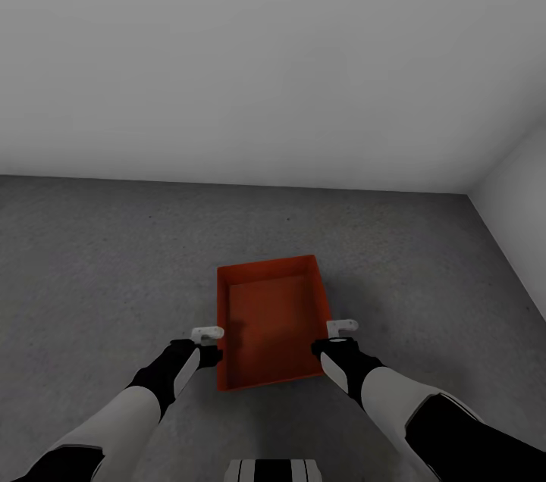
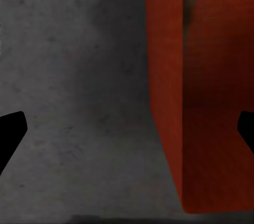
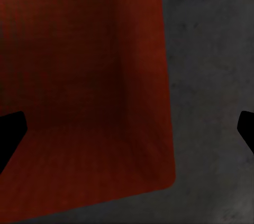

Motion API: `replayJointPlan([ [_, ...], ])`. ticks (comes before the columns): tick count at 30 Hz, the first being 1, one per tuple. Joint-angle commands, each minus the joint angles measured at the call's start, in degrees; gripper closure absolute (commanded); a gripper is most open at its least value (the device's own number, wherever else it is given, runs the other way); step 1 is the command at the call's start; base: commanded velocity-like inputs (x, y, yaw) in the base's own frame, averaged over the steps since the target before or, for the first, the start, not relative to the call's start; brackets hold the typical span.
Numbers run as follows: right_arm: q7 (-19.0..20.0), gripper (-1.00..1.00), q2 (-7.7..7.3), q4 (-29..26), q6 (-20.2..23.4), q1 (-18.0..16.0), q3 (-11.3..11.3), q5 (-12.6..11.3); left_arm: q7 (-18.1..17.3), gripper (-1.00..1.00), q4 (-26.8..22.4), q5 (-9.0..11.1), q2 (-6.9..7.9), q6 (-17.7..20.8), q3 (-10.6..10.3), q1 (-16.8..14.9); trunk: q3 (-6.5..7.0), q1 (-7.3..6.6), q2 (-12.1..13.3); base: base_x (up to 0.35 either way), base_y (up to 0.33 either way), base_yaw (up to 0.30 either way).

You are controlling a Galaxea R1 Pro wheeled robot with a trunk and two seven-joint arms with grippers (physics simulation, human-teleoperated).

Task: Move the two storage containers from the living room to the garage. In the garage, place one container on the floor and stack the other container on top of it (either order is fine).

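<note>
The left claw [image 1: 206, 333] stands spread wide, one finger on either side of the left long wall of the storage container [image 1: 271, 319], gripping nothing. The right claw [image 1: 342, 327] straddles the right wall likewise, fingers wide apart. The orange-red container sits empty on the dark concrete floor [image 1: 98, 277], near the garage's pale wall [image 1: 265, 50].

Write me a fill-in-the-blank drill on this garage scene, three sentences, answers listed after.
1. The storage container sits on the dark grey concrete ____.
2. The container's colour is ____.
3. The left gripper and the right gripper flank the container's two long sides, and in each wrist view the dark fingers stand wide apart with a wall of the bin between them, so both grippers are ____.

Missing words: floor; orange-red; open
</note>
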Motion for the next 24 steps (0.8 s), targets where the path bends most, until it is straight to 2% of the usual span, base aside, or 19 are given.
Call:
replayJointPlan([
  [1, -0.3, -1.00, -0.01, -0.1, 0.4, 0.0, 0.5, -0.3, 0.4, -1.00, -0.1, 0.6, 0.02, 0.3, -0.2, 0.0, -0.03, -0.01, 0.0, 0.000, 0.000, 0.000],
  [3, -0.3, -1.00, -0.06, -0.1, 0.4, 0.0, 0.5, -0.3, 0.4, -1.00, -0.1, 0.6, 0.02, 0.3, -0.2, 0.0, -0.03, -0.01, 0.0, 0.000, 0.000, 0.000],
  [24, -0.3, -1.00, -0.06, -0.1, 0.4, 0.0, 0.5, -0.3, 0.4, -1.00, -0.1, 0.6, 0.02, 0.4, -0.2, 0.0, 3.74, -4.62, 8.4, 0.000, 0.000, 0.000],
])
